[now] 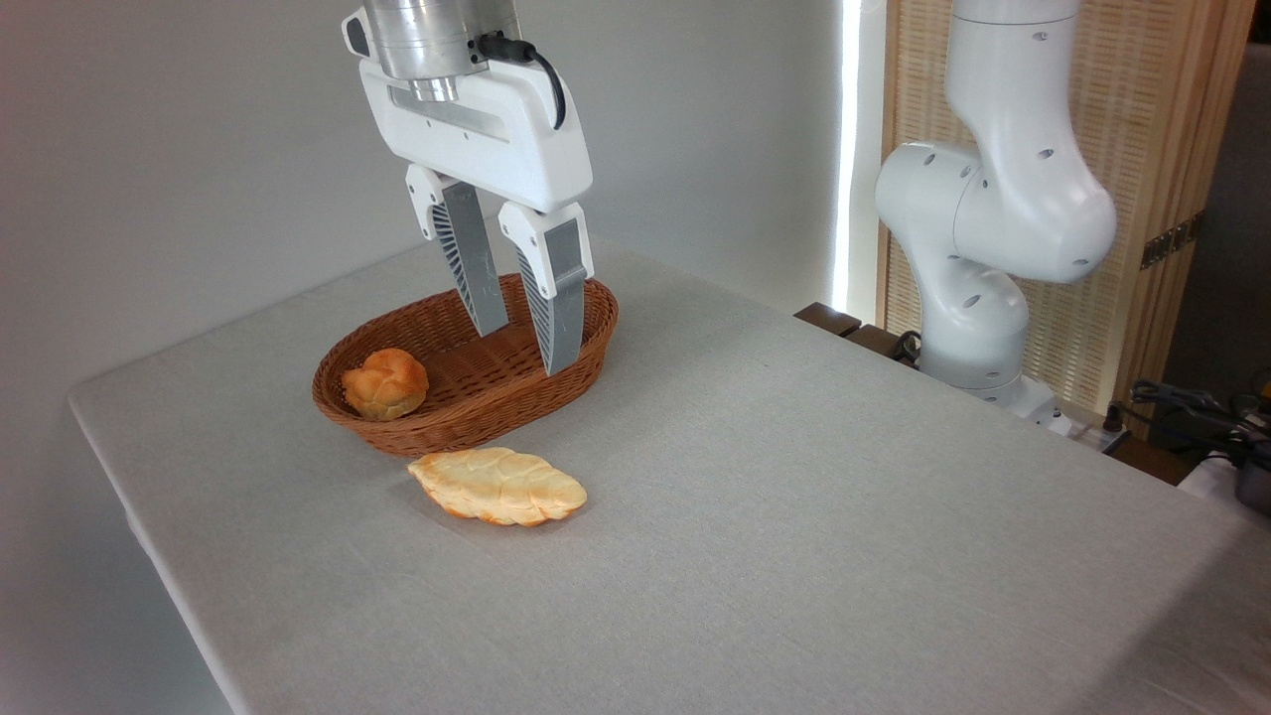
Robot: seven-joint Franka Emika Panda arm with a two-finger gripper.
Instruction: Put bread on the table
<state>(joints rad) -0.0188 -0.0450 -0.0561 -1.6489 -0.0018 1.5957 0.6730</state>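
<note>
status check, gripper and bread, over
Gripper open, empty, above basket. Bread flat on table, just outside basket. Bun in basket. Nothing in the way.

Bread [497, 486] on the table [794, 516] just before the basket [586, 343] — bun [385, 383] inside, at its left end

white arm [993, 209] upright at right, gripper [526, 348] hanging down, fingers [477, 268] parted, empty
</note>
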